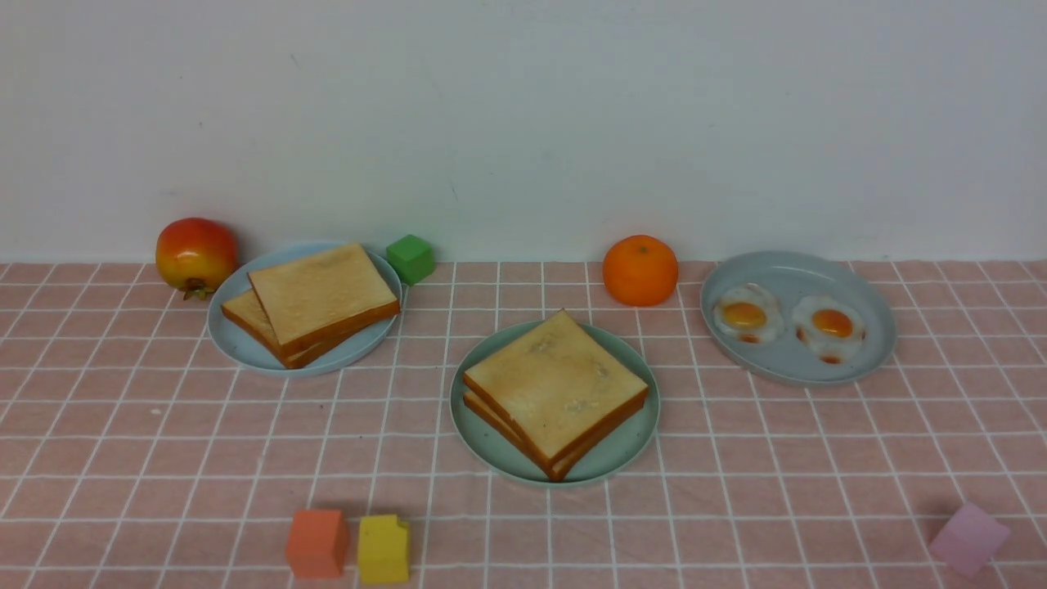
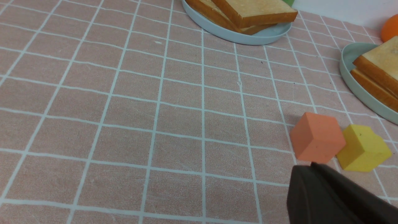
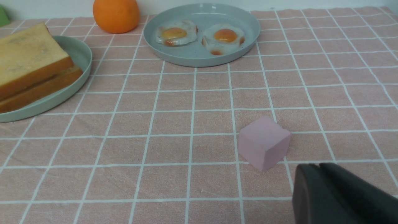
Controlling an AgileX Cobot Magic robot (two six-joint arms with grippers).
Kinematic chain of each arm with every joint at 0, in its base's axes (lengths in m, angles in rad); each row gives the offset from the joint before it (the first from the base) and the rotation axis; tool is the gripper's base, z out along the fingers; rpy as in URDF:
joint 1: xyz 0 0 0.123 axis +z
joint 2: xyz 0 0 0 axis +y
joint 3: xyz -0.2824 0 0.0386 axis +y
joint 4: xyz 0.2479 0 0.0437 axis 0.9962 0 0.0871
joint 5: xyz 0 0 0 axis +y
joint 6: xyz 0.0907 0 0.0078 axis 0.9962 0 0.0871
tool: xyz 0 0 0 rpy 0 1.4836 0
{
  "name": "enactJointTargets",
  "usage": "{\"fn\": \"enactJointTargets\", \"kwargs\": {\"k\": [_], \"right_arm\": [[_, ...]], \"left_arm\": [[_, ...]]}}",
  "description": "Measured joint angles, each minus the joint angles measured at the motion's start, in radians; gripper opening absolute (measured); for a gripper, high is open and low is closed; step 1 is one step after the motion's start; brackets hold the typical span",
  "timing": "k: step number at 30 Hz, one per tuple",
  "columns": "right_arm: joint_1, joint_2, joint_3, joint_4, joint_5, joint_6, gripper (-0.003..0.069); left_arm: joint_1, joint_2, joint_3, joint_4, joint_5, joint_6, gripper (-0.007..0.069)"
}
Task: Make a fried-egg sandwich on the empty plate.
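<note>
Nearest, our left gripper point(image 2: 314, 166) and right gripper point(image 3: 317, 168) show only dark tips (fingers seemingly pressed together, grasping nothing). Mid-table, the sandwich point(image 1: 556, 391) lies stacked on the mint-green plate point(image 1: 630, 450); we cannot see its filling. Farther right, two fried eggs point(image 1: 789, 321) remain.

A plain, pale grey-white wall point(image 1: 523, 123) stands behind a table covered by a pink cloth point(image 1: 164, 425) with a white grid, evenly and softly lit.
</note>
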Motion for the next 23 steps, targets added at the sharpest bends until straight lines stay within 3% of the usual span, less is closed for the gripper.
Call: {"fn": "enactJointTargets", "kwargs": {"k": [23], "right_arm": [[0.000, 0.000, 0.000, 0.000, 0.000, 0.000, 0.0083]], "left_arm": [[0.000, 0.000, 0.000, 0.000, 0.000, 0.000, 0.0004]]}}
